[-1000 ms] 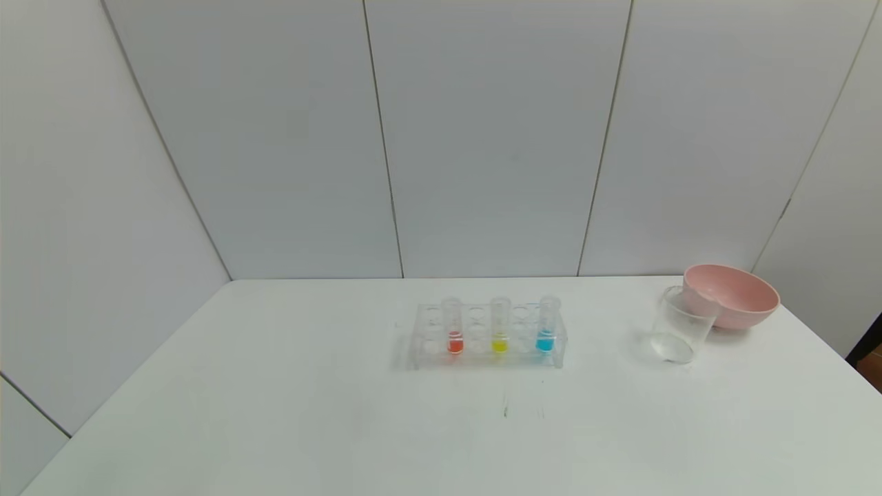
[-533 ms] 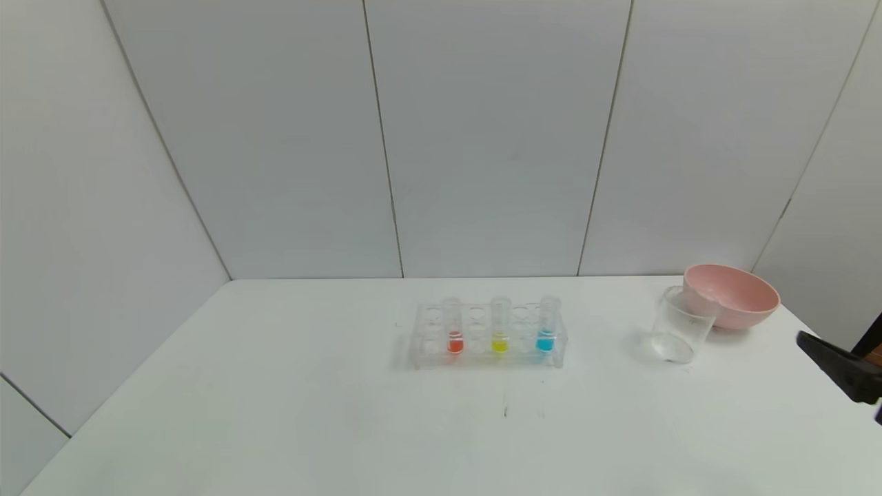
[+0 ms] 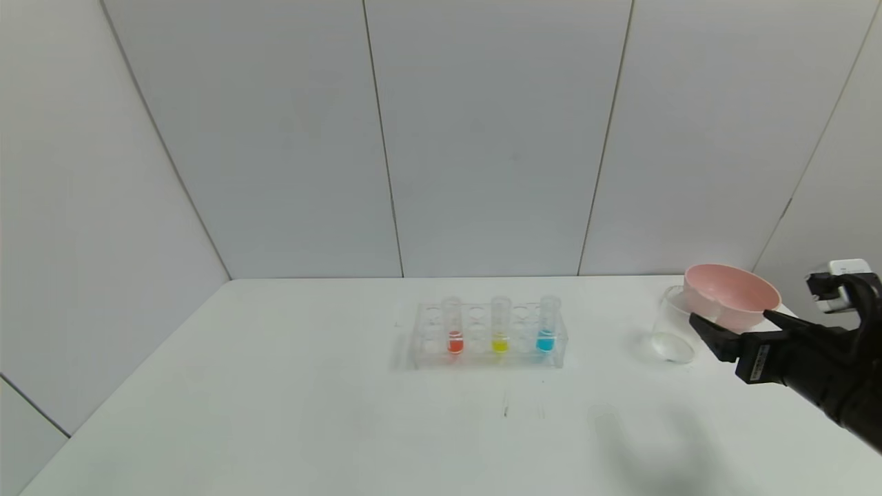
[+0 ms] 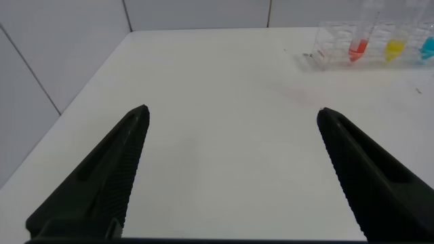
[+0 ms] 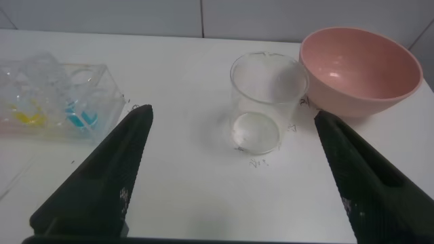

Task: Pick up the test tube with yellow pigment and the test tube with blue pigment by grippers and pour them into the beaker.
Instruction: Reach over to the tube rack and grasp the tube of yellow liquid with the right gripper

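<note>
A clear rack (image 3: 422, 339) stands mid-table. It holds the test tube with yellow pigment (image 3: 500, 332) in the middle and the test tube with blue pigment (image 3: 546, 329) on its right. To the right of the rack stands the clear beaker (image 3: 674, 329), upright. My right gripper (image 3: 729, 317) hovers open just right of the beaker and holds nothing. In the right wrist view the beaker (image 5: 268, 102) lies ahead, between the open fingers of the right gripper (image 5: 232, 112). My left gripper (image 4: 232, 110) is open and empty over the table's left part, far from the rack (image 4: 325, 49).
A tube with red liquid (image 3: 454, 332) stands at the rack's left end. A pink bowl (image 3: 732, 295) sits just behind and to the right of the beaker, near the table's right edge. White walls close off the back and sides.
My right gripper has come in from the right edge and moved left to the beaker. The rack, tubes, beaker and bowl have not moved.
</note>
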`<state>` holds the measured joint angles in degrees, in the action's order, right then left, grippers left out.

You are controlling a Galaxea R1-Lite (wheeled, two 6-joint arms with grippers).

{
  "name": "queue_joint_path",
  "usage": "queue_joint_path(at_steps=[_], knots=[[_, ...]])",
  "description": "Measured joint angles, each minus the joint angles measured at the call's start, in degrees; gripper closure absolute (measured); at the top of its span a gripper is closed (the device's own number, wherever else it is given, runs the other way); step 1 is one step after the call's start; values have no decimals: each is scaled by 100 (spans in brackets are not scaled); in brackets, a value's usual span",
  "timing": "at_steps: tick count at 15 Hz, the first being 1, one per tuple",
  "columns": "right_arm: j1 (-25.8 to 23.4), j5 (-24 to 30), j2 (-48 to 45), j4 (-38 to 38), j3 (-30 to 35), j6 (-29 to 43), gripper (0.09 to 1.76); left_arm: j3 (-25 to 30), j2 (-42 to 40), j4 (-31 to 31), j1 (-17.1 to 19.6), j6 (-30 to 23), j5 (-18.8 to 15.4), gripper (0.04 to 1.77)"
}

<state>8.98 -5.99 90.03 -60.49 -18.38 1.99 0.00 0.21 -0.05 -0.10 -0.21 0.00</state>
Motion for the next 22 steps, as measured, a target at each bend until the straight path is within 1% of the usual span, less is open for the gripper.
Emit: queue_joint_path(at_steps=[2,4,6,8,10,13,15,16,18,20,22], knots=[[341,-301,178,4,23,66,14,0,0,-2,0,0,-2,5],[837,-791,283,24,50,250,14,0,0,0,0,0,0,5],[1507,-1484,396,26,89,532,14,0,0,-2,0,0,0,5],[2310,-2308,553,0,89,828,14,0,0,-2,0,0,0,5],[3104,-2949,740,-5,-13,1013,14,0,0,-2,0,0,0,5],[4116,-3732,1113,-2,-394,1224,14,0,0,0,0,-1,0,5],[4642,-4224,1474,4,-735,1323,14,0,0,0,0,-1,0,5],[4842,-4442,1675,-2,-956,1342,14,0,0,-2,0,0,0,5],[5074,-4717,2029,-2,-1353,1353,14,0,0,0,0,0,0,5],[5198,-4788,2337,0,-1662,1353,14,0,0,0,0,0,0,5],[5226,-4785,2555,11,-1819,1345,14,0,0,-2,0,0,0,5]])
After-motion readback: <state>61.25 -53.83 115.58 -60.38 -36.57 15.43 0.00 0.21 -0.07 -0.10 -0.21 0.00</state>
